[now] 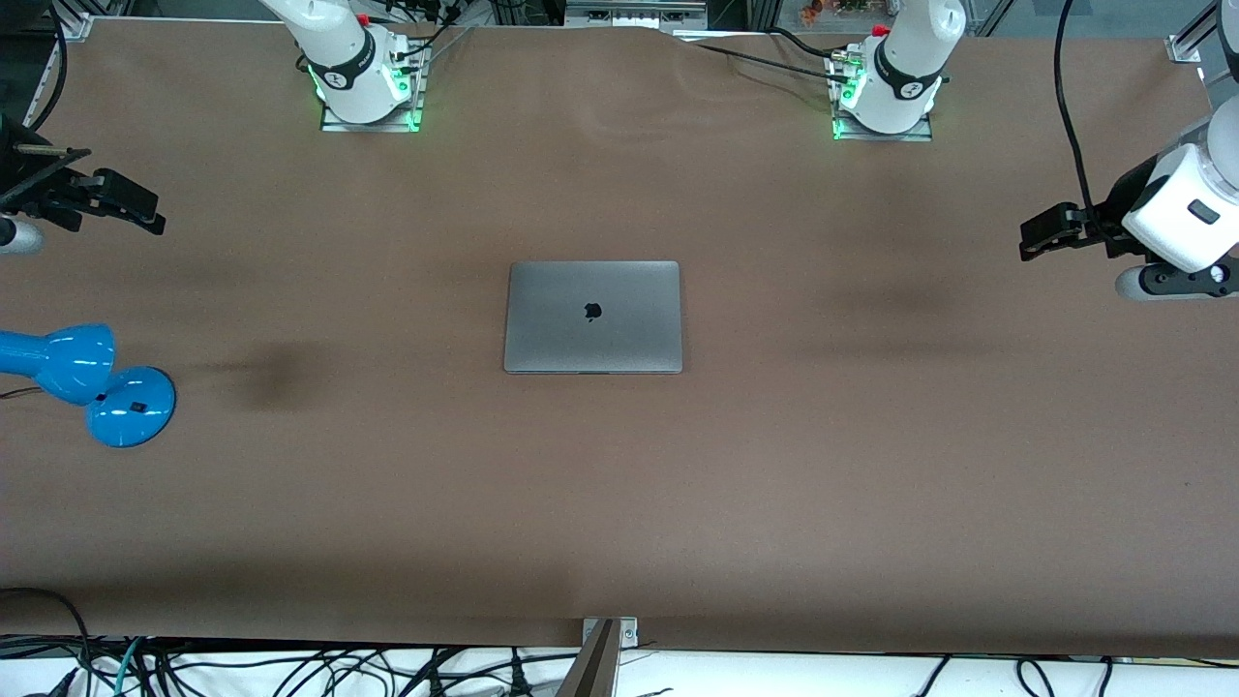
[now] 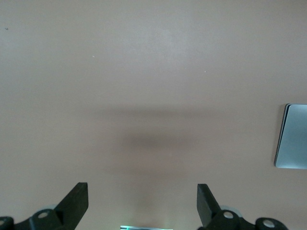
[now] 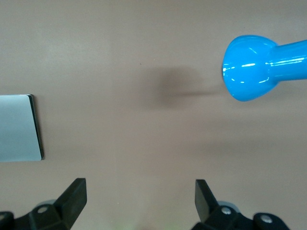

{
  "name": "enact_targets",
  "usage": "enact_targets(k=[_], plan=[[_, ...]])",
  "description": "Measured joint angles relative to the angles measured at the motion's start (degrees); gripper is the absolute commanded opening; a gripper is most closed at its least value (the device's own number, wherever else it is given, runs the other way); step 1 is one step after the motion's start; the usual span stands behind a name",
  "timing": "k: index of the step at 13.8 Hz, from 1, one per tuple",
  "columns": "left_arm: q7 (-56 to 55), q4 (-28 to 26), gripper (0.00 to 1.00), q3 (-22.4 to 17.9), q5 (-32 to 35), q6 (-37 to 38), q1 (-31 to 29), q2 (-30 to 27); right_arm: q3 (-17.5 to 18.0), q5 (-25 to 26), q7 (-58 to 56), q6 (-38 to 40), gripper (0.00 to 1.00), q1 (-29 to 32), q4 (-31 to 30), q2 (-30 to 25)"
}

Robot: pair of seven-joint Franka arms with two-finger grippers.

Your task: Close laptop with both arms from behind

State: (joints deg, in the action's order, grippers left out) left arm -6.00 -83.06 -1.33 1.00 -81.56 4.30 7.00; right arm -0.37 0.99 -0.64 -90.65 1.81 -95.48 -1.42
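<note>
The space-grey laptop [image 1: 592, 317] lies shut and flat at the middle of the table, its lid with the dark apple logo facing up. An edge of it shows in the left wrist view [image 2: 291, 136] and in the right wrist view [image 3: 19, 127]. My left gripper [image 1: 1041, 235] hangs open and empty over the table's left-arm end, well apart from the laptop; its fingertips [image 2: 79, 191] stand wide over bare brown table. My right gripper [image 1: 131, 205] hangs open and empty over the right-arm end, its fingertips [image 3: 76, 189] also wide apart.
A blue desk lamp [image 1: 92, 382] stands near the right arm's end of the table; its head shows in the right wrist view [image 3: 252, 67]. The arm bases [image 1: 368, 82] [image 1: 886, 92] stand along the edge farthest from the camera. Cables hang below the table's near edge.
</note>
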Motion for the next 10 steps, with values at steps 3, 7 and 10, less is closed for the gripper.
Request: enact_targets(k=[3,7,10], plan=[[1.5,0.1,1.00,-6.9,-0.1,0.8,6.2,-0.4,0.0,0.0,0.0,0.0,1.00,0.0,0.0,0.0],[1.5,0.0,1.00,-7.5,-0.1,1.3,8.4,-0.5,0.0,0.0,0.0,0.0,1.00,0.0,0.0,0.0],[1.5,-0.2,1.00,-7.5,-0.1,2.0,8.5,-0.4,0.0,0.0,0.0,0.1,1.00,0.0,0.0,0.0]])
